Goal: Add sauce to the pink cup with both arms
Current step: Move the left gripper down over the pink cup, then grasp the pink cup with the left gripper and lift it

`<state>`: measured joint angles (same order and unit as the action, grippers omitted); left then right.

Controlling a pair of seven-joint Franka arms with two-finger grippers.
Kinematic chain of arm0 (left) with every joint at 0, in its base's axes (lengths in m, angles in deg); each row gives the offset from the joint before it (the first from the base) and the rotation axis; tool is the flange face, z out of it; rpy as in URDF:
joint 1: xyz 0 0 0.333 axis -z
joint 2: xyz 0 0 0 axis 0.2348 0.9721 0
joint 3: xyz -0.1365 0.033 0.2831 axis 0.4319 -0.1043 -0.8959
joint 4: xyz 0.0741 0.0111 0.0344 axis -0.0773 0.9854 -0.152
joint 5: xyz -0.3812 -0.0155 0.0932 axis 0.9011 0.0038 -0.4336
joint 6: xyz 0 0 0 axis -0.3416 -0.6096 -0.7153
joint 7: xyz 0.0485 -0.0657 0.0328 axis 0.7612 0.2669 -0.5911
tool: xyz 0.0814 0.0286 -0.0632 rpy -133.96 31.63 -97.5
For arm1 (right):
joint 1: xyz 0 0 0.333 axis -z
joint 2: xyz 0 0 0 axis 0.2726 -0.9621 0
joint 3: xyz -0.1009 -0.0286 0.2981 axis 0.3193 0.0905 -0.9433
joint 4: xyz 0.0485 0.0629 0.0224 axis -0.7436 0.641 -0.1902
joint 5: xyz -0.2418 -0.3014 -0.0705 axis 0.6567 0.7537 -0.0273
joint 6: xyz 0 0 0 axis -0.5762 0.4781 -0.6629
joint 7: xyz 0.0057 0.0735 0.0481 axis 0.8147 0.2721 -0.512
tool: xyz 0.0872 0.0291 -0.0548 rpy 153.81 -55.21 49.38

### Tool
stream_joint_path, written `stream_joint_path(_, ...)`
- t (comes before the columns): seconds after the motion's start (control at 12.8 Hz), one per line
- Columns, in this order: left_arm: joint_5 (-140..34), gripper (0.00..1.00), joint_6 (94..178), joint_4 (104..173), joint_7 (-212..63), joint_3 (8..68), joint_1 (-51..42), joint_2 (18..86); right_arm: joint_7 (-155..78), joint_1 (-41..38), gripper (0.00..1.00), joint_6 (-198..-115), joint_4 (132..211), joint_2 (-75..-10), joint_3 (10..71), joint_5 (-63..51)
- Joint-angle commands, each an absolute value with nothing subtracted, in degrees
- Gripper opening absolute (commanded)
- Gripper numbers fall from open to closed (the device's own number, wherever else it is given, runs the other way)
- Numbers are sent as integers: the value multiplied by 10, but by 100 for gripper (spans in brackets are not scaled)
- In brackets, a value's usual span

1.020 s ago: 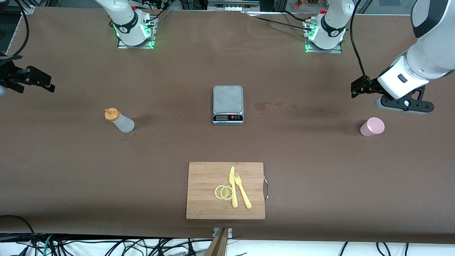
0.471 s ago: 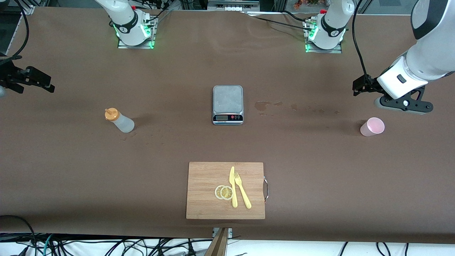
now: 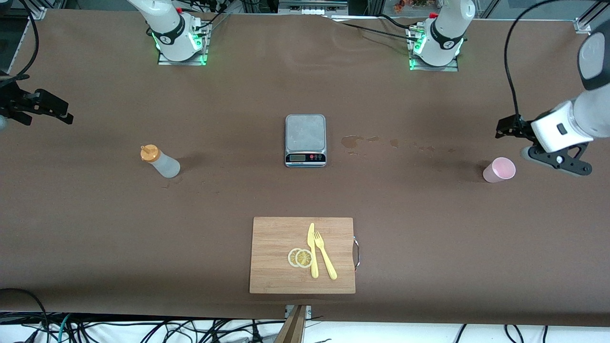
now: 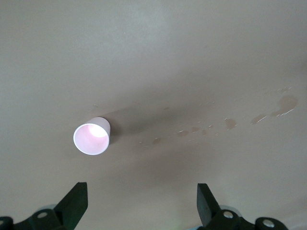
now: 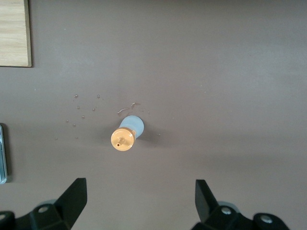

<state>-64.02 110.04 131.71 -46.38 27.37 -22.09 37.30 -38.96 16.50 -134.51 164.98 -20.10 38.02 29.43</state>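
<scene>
The sauce point(image 3: 160, 162) stands upright toward the right arm's end of the table, the pink cup point(image 3: 499, 170) toward the left arm's end. Above each, the right gripper point(image 5: 139, 203) and left gripper point(image 4: 141, 206) hover, jaws spread, grasping nothing.

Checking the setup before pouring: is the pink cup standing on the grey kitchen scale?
No, the pink cup stands on the bare table toward the left arm's end, well apart from the scale.
</scene>
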Motion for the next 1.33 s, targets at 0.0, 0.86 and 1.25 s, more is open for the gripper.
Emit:
stream_joint_path(0.0, -659, 100, 1133, 1307, -380, 277, -246, 426, -387, 168, 100, -1347, 1647, -201, 379, 293)
stream_joint_path(0.86, -731, 100, 1459, 1477, -223, 277, -356, 507, -386, 167, 100, -1347, 1646, -201, 379, 292)
stream_joint_path(1.25, -755, 96, 1519, 1514, -223, 278, -370, 527, -386, 167, 100, -1347, 1646, -201, 379, 292)
